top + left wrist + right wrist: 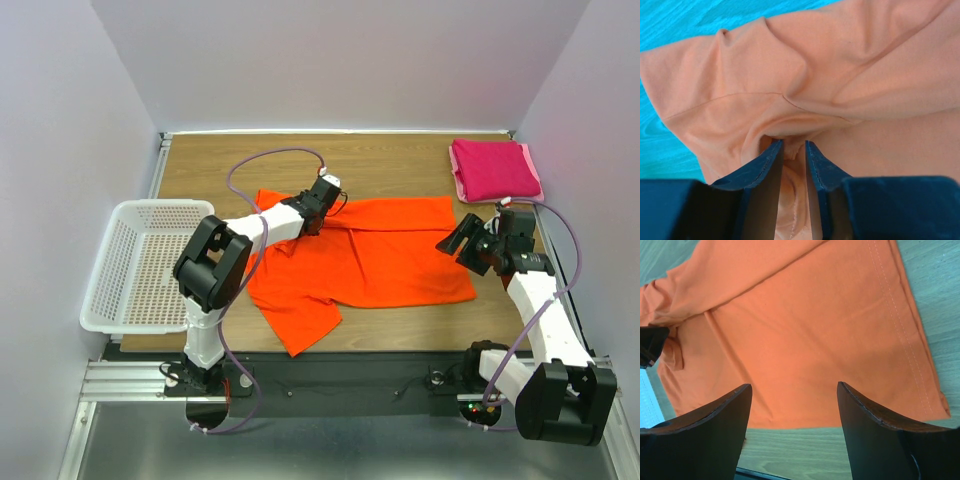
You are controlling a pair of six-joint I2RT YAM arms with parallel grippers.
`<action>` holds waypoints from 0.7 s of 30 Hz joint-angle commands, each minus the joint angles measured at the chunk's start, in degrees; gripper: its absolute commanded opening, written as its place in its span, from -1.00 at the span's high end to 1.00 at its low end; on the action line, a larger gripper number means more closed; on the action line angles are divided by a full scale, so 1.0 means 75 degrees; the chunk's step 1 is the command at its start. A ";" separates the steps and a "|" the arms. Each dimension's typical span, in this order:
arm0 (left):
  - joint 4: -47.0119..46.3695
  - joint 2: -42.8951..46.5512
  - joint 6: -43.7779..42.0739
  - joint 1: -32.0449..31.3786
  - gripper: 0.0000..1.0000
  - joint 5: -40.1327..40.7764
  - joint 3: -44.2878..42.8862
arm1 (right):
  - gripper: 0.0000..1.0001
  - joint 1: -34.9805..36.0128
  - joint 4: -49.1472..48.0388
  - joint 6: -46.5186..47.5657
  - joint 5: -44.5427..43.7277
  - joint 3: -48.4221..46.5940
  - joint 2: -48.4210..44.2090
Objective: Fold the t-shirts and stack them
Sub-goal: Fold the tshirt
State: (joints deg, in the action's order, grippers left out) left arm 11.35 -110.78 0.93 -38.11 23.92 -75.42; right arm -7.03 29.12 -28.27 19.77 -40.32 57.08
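The orange t-shirt (pixel 390 262) lies spread and partly folded on the wooden table, with a sleeve hanging toward the front edge. My left gripper (pixel 322 205) is at the shirt's back left part and is closing on a bunch of its cloth (pixel 840 75), which is not yet pinched between the fingers (pixel 765 165). My right gripper (pixel 462 238) is open and empty, hovering over the shirt's right hem (pixel 815 325). The magenta-pink t-shirt (pixel 495 168) lies folded at the back right corner.
A white lattice basket (pixel 120 290) stands at the table's left edge. Bare wood (pixel 400 160) shows behind the orange shirt and along the front edge (pixel 805 450). The walls close in on three sides.
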 commanded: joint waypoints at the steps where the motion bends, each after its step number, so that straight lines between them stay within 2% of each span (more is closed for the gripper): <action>1: 0.0045 0.0251 0.0099 0.0042 0.32 -0.0026 0.0071 | -0.49 0.0058 -0.0157 0.0066 -0.0011 0.0008 -0.0134; 21: 0.0256 -0.0487 0.0064 0.0065 0.22 0.0385 -0.0151 | -0.49 0.0058 -0.0145 0.0043 -0.0011 0.0020 -0.0169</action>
State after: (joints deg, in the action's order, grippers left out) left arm 11.92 -114.21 1.10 -38.11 25.82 -75.40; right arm -7.03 29.12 -28.27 19.77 -40.32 57.01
